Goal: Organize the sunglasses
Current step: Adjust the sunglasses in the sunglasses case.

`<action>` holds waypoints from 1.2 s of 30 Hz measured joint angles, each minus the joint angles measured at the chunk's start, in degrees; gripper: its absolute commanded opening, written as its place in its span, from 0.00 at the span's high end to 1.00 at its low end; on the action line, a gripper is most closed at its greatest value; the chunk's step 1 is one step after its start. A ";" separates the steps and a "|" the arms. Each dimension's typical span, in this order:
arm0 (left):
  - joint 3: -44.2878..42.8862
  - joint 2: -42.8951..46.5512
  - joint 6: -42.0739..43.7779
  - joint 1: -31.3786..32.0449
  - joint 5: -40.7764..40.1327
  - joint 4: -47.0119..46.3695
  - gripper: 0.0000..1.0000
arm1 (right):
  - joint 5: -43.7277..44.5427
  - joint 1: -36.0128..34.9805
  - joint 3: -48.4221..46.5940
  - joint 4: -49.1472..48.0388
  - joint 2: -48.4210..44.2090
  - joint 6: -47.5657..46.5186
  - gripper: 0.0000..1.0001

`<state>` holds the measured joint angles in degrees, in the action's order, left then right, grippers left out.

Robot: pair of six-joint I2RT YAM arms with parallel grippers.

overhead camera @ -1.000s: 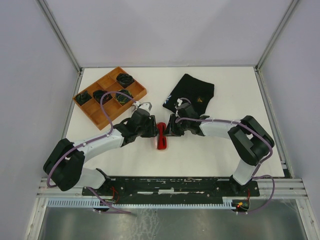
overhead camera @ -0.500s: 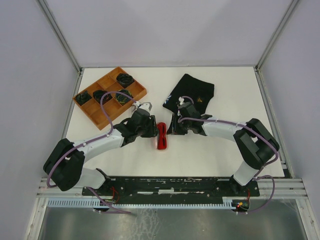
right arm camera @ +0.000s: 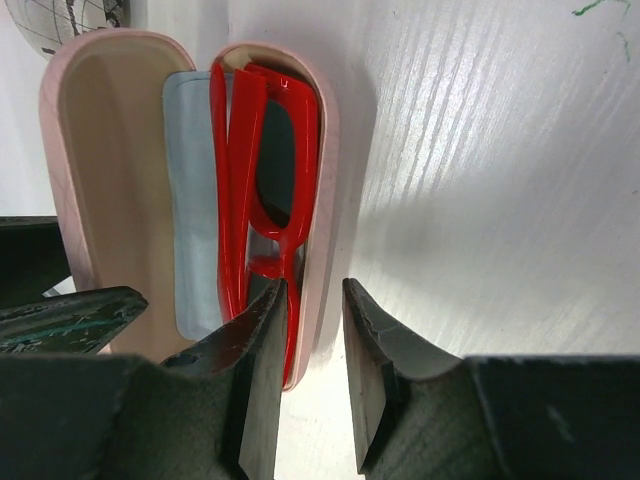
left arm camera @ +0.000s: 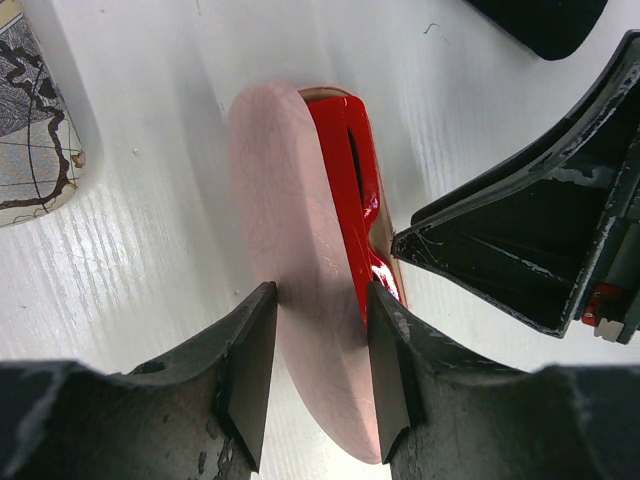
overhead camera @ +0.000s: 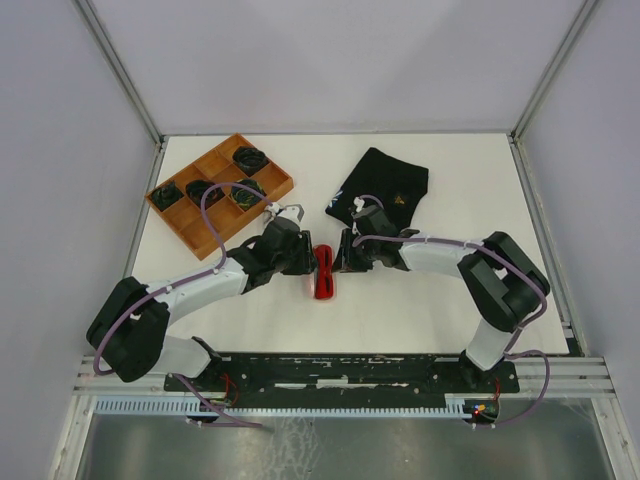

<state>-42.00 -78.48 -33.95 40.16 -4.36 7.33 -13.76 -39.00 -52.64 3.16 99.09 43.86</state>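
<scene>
Barely anything has shifted over the last second: the right arm's elbow wobbled out and back, and the pink glasses case [right arm camera: 95, 170] hasn't budged.

So the red sunglasses [right arm camera: 232, 170] are folded up and sitting inside the case, in the half opposite the lid. The left gripper [left arm camera: 318, 345] is clamped on the lid half, both fingers flat against it. The right gripper [right arm camera: 312, 330] has its jaws partly apart, straddling the wall of the half with the glasses in it. I honestly can't tell whether it's squeezing that wall or just sitting around it.

Stuff I'd worry about:
- One red arm tip ends right by the right gripper's inner finger. If the lid swings over now, it could bite on that finger or on the frame and not latch.
- If the right side isn't really gripping, pushing the lid could skid the whole case along the table, or tip it so the glasses slide out.
- The grey patterned case [left arm camera: 30, 130] sits just beyond the pink one, so a skid could knock it.

The wooden tray [overhead camera: 190, 222] is well away from the pink case, but the black cloth's corner is close to it. I can't spot the other pair.
</scene>
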 measured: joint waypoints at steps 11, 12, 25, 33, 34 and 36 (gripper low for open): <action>0.00 0.00 0.00 0.00 0.00 0.00 0.52 | -0.72 -0.15 -0.83 -0.98 1.97 0.24 0.64; 0.00 0.00 0.00 0.00 0.00 0.00 0.52 | -0.70 -0.26 -0.92 -1.03 2.14 0.24 0.64; 0.00 0.00 0.00 0.00 0.00 -0.11 0.52 | -0.35 -1.68 -1.99 -1.03 4.11 0.15 0.64; 0.00 0.00 0.00 0.09 0.00 -0.15 0.52 | 0.11 -1.88 -2.03 -1.03 4.07 -0.20 0.63; 0.00 0.00 0.00 0.09 0.00 -0.15 0.52 | 0.13 -1.88 -2.03 -1.03 4.02 -0.20 0.63; 0.00 0.00 0.00 0.09 -0.02 -0.15 0.53 | 0.44 -1.88 -2.03 -1.01 3.82 -0.22 0.62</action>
<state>-42.00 -78.48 -33.95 40.25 -4.38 7.18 -13.32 -40.88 -54.68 2.15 102.91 43.64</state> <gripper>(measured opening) 0.477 0.371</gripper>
